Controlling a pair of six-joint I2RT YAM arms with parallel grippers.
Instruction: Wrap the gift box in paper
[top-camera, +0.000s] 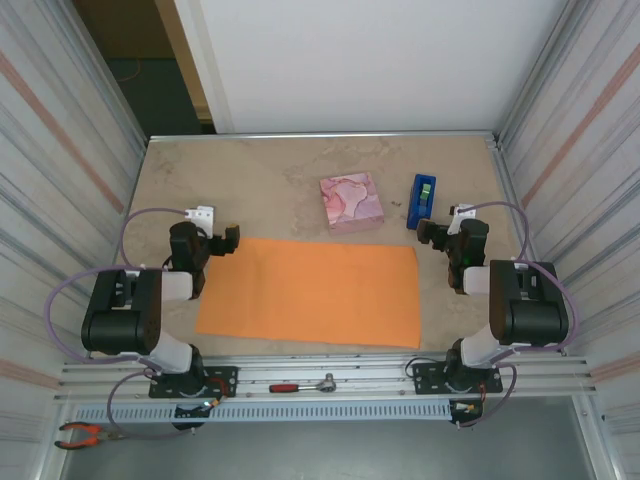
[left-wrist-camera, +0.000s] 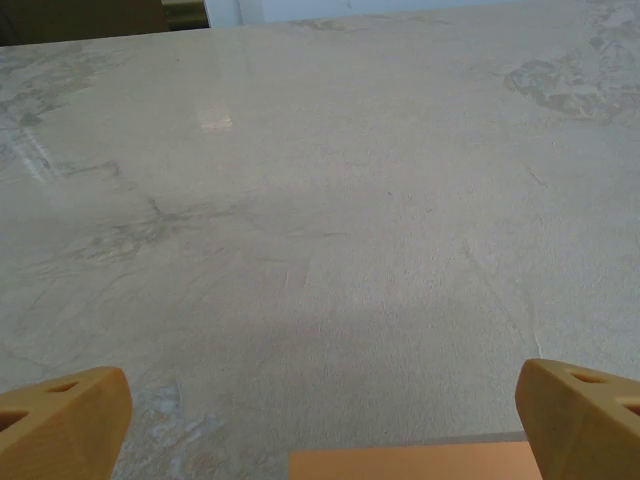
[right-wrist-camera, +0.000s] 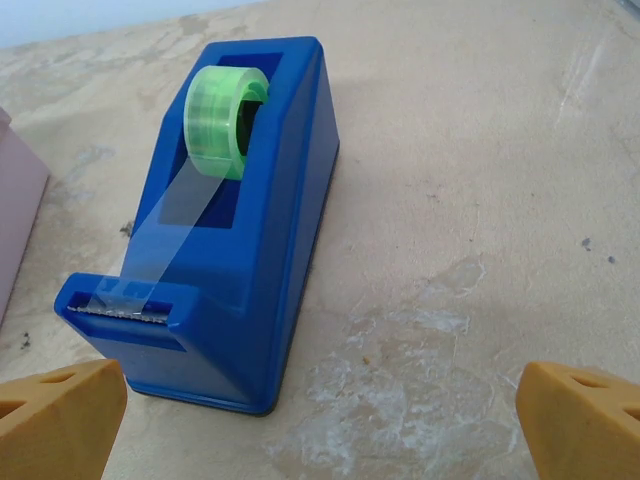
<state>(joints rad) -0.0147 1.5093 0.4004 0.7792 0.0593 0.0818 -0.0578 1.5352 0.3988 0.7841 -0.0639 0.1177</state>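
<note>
Both pairs of jaws gape wide, empty. Grip the gift box (top-camera: 352, 202) by its edges; centre it on the paper (top-camera: 312, 292).

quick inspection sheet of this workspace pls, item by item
surface: beige marbled table, worn patches
job's things: gift box flat, just beyond the paper's far edge; paper flat, unfolded
clutter: blue tape dispenser right of the box; ratchet on the near rail; red pliers on the ledge below
grippers: left tool open, empty, by the paper's far left corner; right tool open, empty, facing the dispenser
cables: lilac cable loops off each arm
surroundings: striped fabric curtains, white panel behind
</note>
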